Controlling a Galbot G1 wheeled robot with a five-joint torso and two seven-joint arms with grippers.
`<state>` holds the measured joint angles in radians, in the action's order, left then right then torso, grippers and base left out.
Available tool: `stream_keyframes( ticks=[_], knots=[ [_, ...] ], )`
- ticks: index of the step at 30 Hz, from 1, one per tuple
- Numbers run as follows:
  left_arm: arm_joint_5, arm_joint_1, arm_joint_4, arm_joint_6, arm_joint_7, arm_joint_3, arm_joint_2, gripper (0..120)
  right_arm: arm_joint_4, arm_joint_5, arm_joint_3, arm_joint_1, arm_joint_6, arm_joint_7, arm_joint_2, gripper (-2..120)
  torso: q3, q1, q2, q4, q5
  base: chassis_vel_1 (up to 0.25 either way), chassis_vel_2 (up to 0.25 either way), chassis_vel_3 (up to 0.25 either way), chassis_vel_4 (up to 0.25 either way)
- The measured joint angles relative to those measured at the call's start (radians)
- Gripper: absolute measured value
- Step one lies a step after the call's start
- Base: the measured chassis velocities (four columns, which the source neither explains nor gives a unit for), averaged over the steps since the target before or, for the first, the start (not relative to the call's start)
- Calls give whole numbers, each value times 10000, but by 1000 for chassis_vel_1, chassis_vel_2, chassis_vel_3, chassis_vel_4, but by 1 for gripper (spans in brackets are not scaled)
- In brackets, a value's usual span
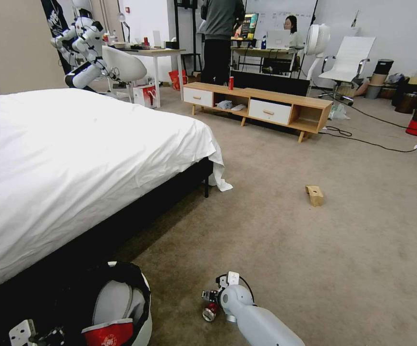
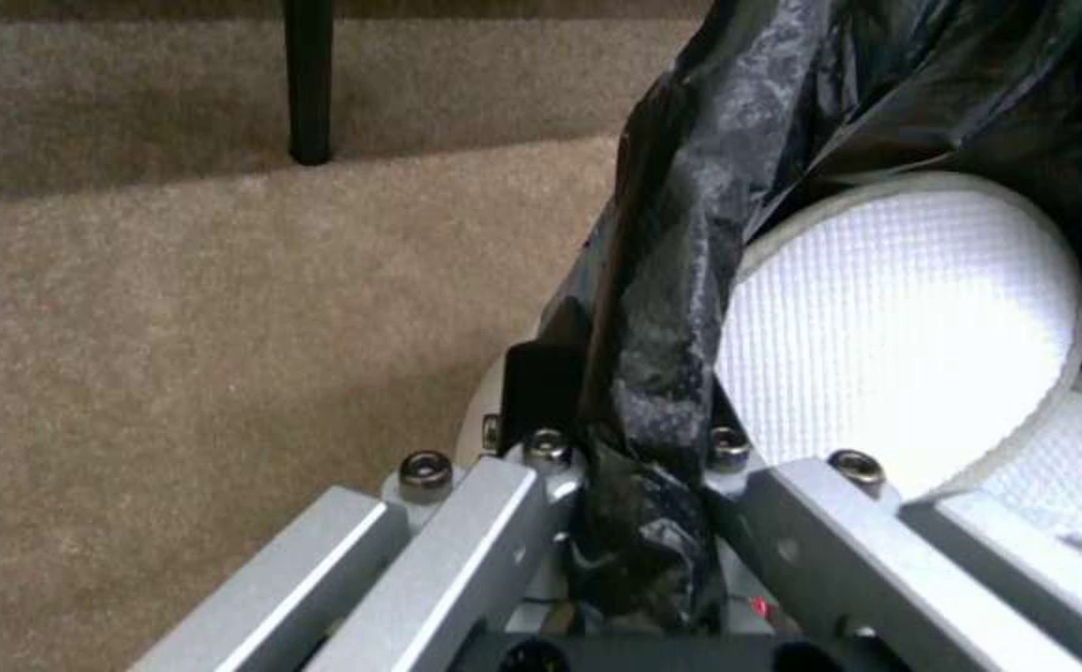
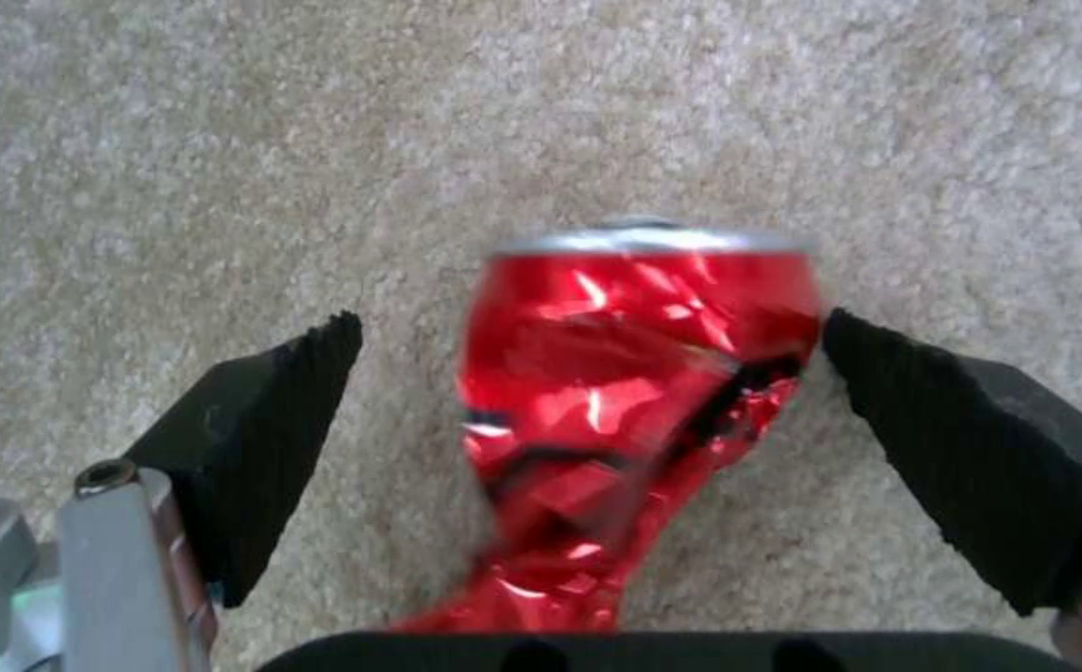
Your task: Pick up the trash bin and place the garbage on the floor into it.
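Smooth pale-grey right arm (image 1: 261, 324), thin black cable looping at its wrist. Right gripper (image 3: 591, 359): black ribbed wedge pads. Left gripper (image 2: 622, 467): silver bars, small hex bolts.

Bright even room light; crushed can (image 3: 634, 411) motion-blurred.

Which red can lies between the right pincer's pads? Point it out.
The crushed can on the carpet, flanked by the open right pincer; the other can stands upright on the far bench.
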<state>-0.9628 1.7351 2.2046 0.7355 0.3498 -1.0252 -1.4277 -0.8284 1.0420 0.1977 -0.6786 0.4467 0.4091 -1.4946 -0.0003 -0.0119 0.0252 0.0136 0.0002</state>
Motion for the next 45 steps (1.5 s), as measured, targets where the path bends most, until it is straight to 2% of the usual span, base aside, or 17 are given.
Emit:
stream_keyframes(
  ticks=[4, 12, 14, 18, 21, 36, 41, 43, 44, 45],
  knots=[
    [0, -8, -19, 0, -4, 0, 5, 2, 68, -142, -19, -14, -72, -101, -2, 93, 0, 1, 1, 0, 0, 0, 0, 0, 0],
    [94, -66, -143, 0, -34, 43, -20, 2, 9, -334, 3, -108, -122, -123, 72, 74, -3, 2, 4, 5, -5, 0, 0, 0, 0],
    [134, -61, -153, 0, -46, 52, -41, 2, -9, -383, 50, -124, -123, -143, 113, 67, -3, 3, 5, 8, -9, 0, 0, 0, 0],
    [143, -48, -147, 0, -54, 53, -45, 2, -12, -407, 87, -136, -128, -168, 142, 60, -3, 3, 4, 10, -10, 0, 0, 0, 0],
    [146, -32, -77, 0, -55, 49, -47, 2, -76, -426, 135, -195, -136, -161, 191, 49, -2, 3, 0, 7, -8, 0, 0, 0, 0],
    [230, -65, -84, 0, -61, 128, -86, 2, -552, -466, 218, -482, -166, -126, 478, 47, 7, -4, -14, -9, 10, 0, 0, 0, 0],
    [235, -66, -24, 0, -60, 173, -85, 2, -1602, -246, 223, -791, -133, 133, 973, 47, 14, -10, -19, 1, 6, 0, 0, 0, 0],
    [135, -76, 54, 0, 3, 211, -72, 2, -2579, -165, 141, -886, -306, 209, 1348, 47, 13, -10, -19, 6, 3, 0, 0, 0, 0],
    [135, -76, 54, 0, 3, 211, -72, 2, -2579, -165, 141, -886, -306, 209, 1348, 47, 13, -10, -19, 6, 3, 0, 0, 0, 0],
    [17, -115, 135, 0, 64, 234, -63, 2, -3413, -174, 29, -902, -552, 212, 1636, 47, 8, -8, -15, 4, 1, 0, 0, 0, 0]
  ],
)
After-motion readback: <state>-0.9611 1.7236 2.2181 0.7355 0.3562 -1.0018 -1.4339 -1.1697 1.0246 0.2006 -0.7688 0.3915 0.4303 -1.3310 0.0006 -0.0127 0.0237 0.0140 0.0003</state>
